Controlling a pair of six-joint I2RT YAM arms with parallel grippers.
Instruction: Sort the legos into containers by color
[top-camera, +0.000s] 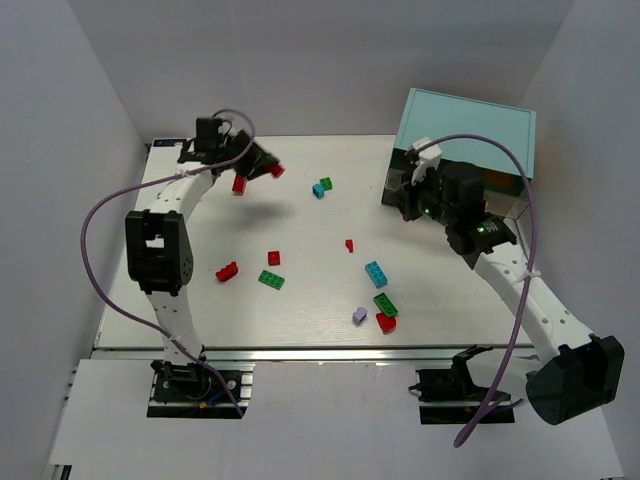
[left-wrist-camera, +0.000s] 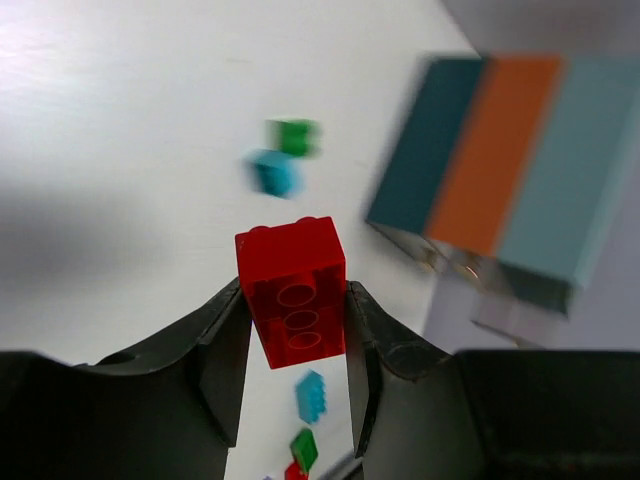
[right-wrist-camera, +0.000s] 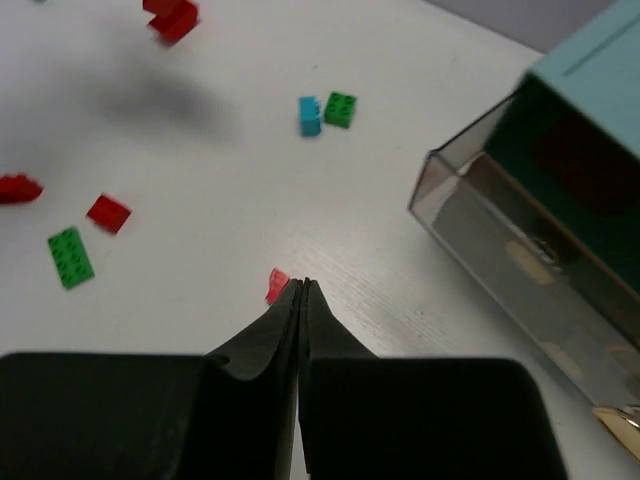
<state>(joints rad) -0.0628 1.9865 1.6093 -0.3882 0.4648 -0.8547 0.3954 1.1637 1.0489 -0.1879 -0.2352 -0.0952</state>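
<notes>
My left gripper (top-camera: 271, 167) hangs above the table's far left, shut on a red brick (top-camera: 277, 171); the left wrist view shows this brick (left-wrist-camera: 290, 262) clamped between both fingers (left-wrist-camera: 228, 340). My right gripper (top-camera: 398, 195) is shut and empty, raised in front of the teal cabinet (top-camera: 465, 125). In the right wrist view its tips (right-wrist-camera: 302, 285) line up beside a tiny red brick (right-wrist-camera: 275, 285). A clear drawer (right-wrist-camera: 500, 225) stands pulled out of the cabinet. Loose bricks lie on the table: cyan (top-camera: 318, 190), green (top-camera: 326, 183), red (top-camera: 273, 258), red (top-camera: 227, 271), green (top-camera: 271, 280).
More bricks lie mid-table and near front: small red (top-camera: 349, 245), cyan (top-camera: 376, 273), green (top-camera: 386, 305), lavender (top-camera: 360, 315), red (top-camera: 386, 323). Another red brick (top-camera: 239, 184) shows just under the left gripper. White walls close in on three sides.
</notes>
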